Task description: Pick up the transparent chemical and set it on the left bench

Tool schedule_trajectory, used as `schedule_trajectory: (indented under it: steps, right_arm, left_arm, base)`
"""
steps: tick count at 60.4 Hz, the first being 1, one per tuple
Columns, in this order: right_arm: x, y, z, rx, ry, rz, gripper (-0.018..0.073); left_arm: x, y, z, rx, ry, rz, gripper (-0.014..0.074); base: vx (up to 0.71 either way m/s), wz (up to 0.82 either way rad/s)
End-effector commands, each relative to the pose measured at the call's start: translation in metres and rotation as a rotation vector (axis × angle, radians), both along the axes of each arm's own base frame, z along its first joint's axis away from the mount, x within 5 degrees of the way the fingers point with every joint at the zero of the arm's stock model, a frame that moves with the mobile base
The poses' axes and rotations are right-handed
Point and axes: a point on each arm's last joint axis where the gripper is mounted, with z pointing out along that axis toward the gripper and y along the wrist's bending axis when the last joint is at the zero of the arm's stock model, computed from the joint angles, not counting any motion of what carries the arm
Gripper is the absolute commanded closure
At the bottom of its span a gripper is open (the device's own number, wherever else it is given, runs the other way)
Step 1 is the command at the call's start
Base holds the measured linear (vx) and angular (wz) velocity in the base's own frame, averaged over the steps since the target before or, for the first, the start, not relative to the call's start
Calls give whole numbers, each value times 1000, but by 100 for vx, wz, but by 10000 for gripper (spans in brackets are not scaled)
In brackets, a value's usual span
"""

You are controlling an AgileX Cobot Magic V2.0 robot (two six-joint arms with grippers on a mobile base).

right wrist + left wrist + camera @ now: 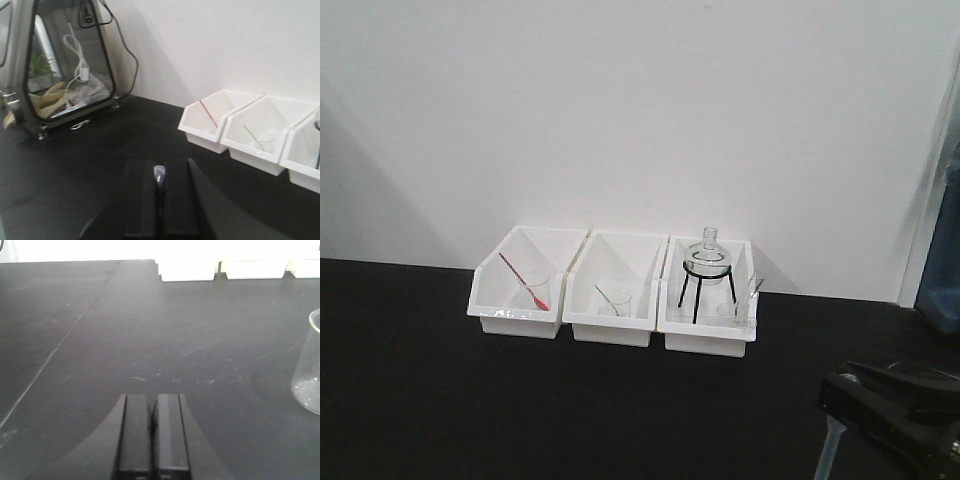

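clear pipette [159, 173] pinched in the right hand [160, 167], over the black bench [100, 150]

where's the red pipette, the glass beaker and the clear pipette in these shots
red pipette [524, 281]: front view, the middle of its stem.
glass beaker [307, 365]: left wrist view, its side wall at the right edge.
clear pipette [159, 173]: right wrist view, the small clear end showing at bottom centre.
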Motion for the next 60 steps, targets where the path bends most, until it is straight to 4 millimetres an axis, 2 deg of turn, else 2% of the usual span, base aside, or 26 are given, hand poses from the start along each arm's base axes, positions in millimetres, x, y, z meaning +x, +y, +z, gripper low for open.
schedule_trajectory:
  steps: [1,14,23,32,48,54,60]
  right_arm:
    - [3,6,12,57,-77,81,563]
    - [12,8,18,93,-197,92,563]
    - [11,28,15,82,-242,158,563]
    - [20,63,13,38,-223,154,563]
    - [50,152,23,-48,-241,202,563]
    - [63,173,18,-61,-233,213,563]
    - [75,185,11,-66,-223,220,563]
  left_arm:
    - [-1,0,3,-14,-81,-1,600]
    - [-1,0,3,-14,-81,-1,600]
    - [-1,0,3,-14,-81,-1,600]
    - [-1,0,3,-14,-81,-1,600]
    - [-1,0,3,-14,-81,-1,600]
    - [-1,0,3,-14,-81,-1,600]
    - [-1,0,3,-14,-81,-1,600]
  base:
    - [0,0]
    - [0,0]
    - [0,0]
    - [0,0]
    - [0,0]
    - [0,0]
    - [0,0]
